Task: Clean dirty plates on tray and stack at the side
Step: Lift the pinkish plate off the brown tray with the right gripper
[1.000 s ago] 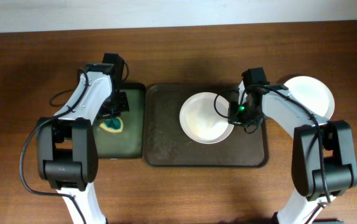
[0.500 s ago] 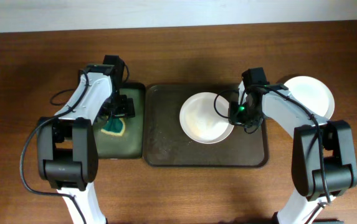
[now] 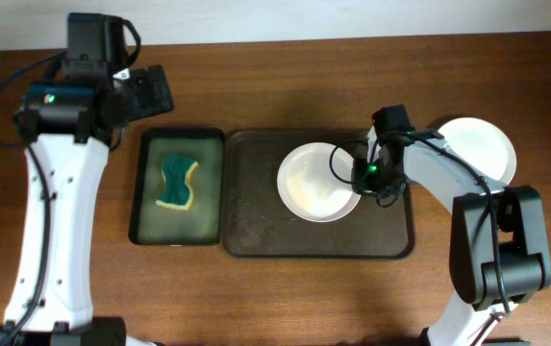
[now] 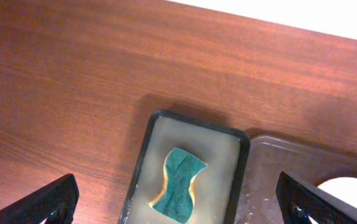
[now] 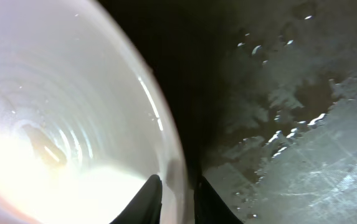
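1. Since half a second ago the left arm has swung up and away from the green tray (image 3: 145, 219) toward the far left of the table (image 3: 285, 298). The left gripper (image 3: 150, 93) has let go of the sponge (image 3: 177, 181), which now lies alone on that tray, green face up with a yellow edge showing
2. Nothing on the right side has shifted: the right gripper (image 3: 360, 173) remains at the right rim of the plate (image 3: 309, 187), which sits in the middle of the brown tray (image 3: 256, 216)
3. Only the left wrist view settles the left gripper's state. Its two dark fingertips (image 4: 47, 202) sit at the bottom corners of the picture, spread wide with nothing between them, looking down from well above the sponge and green tray. The overhead view shows just a dark block there
4. Only the right wrist view shows the right gripper's state. The two fingers (image 5: 148, 198) stand close together with the plate's white rim between them, not yet pinched, one inside the rim and one outside
5. That same close view shows water droplets (image 5: 290, 118) scattered over the brown tray's floor beside the plate, which the overhead view barely shows
6. Only the overhead view shows a second plate (image 3: 487, 144) on the bare table just beyond the brown tray's far right corner, partly covered by the right arm. Whether it is one plate or a stack cannot be told
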Controlling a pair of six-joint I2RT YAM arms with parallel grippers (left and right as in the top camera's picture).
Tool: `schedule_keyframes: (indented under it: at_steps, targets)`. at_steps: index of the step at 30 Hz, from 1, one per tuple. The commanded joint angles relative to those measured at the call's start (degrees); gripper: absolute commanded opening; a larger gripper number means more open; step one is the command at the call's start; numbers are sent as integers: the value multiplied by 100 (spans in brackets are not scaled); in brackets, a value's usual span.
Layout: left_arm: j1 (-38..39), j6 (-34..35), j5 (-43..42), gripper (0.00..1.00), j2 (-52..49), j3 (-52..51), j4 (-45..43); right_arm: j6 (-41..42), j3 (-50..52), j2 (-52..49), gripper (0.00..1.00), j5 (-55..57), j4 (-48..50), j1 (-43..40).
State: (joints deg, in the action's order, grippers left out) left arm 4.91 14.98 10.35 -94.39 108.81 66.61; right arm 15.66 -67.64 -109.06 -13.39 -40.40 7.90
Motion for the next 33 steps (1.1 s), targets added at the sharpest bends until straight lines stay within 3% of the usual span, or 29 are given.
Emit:
schedule_keyframes:
  at_steps: [1, 4, 12, 15, 17, 18, 19, 20, 22, 33]
  targets:
    - [-9, 15, -2, 99, -57, -17, 13, -15, 26, -96, 13, 7, 39, 175]
    - [-9, 15, -4, 99, -63, -17, 13, -11, 26, -96, 5, 4, 83, 201]
    - [-9, 15, -2, 99, -63, -17, 13, 2, 26, -96, 4, 55, 83, 195]
    - [-9, 15, -4, 99, -63, -17, 13, 2, 26, -96, 18, 98, 83, 195]
    - [-9, 15, -2, 99, -63, -17, 13, 2, 26, -96, 19, 101, 87, 195]
    - [-9, 15, -4, 99, -63, -17, 15, 4, 26, -96, 18, 98, 87, 195]
    - [-9, 15, -4, 99, -63, -17, 15, 17, 26, -96, 7, 94, 87, 197]
    - [-9, 15, -4, 99, -63, -17, 13, 125, 26, -96, 4, 94, 81, 195]
    - [-9, 15, -4, 99, -63, -17, 13, 133, 15, -92, 4, 37, 79, 192]
    - [-9, 15, -4, 99, -63, -17, 13, 131, -1499, 177, 4, 9, -1519, 109]
